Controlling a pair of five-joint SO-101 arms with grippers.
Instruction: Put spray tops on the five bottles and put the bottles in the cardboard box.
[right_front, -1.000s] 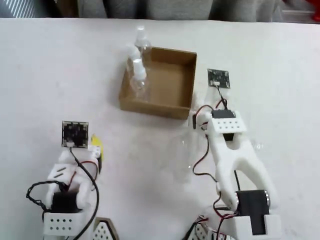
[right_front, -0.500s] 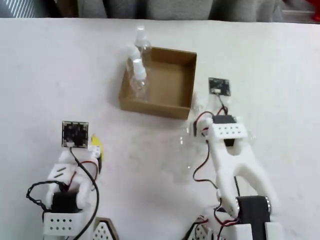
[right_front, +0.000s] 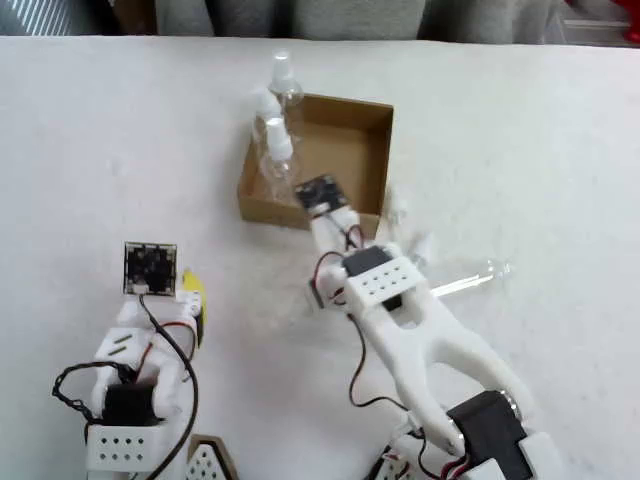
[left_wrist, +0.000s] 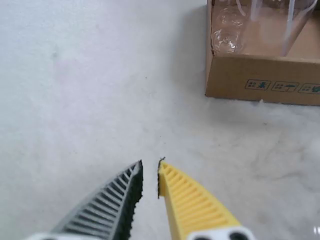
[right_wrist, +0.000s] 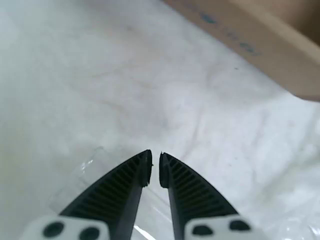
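Surface: I'm looking down on a white table (right_front: 110, 130), with a grey strip of the room along the top edge of the high view
Box: the cardboard box (right_front: 265, 205) sits open at upper centre of the high view; my left wrist camera sees one outer wall and part of the inside (left_wrist: 260, 82), the right wrist camera an outer wall (right_wrist: 260, 45)
Bottles: three clear bottles with white spray tops stand in a row at the box's left side; the nearest bottle (right_front: 276, 150) and the middle bottle (right_front: 267, 105) are inside the left wall, and I cannot tell whether the farthest bottle (right_front: 284, 78) is inside or just behind the back wall
Loose tops: one spray top (right_front: 398, 205) lies on the table just beside the box's right wall, a second spray top (right_front: 422, 248) a little lower in the frame, near a thin clear tube (right_front: 470, 281)
Left arm (right_front: 135, 390): lower left of the high view, well apart from the box
Left gripper (left_wrist: 150, 167): grey and yellow fingers drawn nearly together, a sliver between the tips, nothing in them, above bare table
Right arm (right_front: 420, 335): runs from the lower right up to the centre, its wrist just in front of the box's front wall
Right gripper (right_wrist: 155, 157): black fingers pressed almost tip to tip with nothing between them; a clear plastic piece (right_wrist: 82, 172) lies on the table beneath, and I cannot tell what it is
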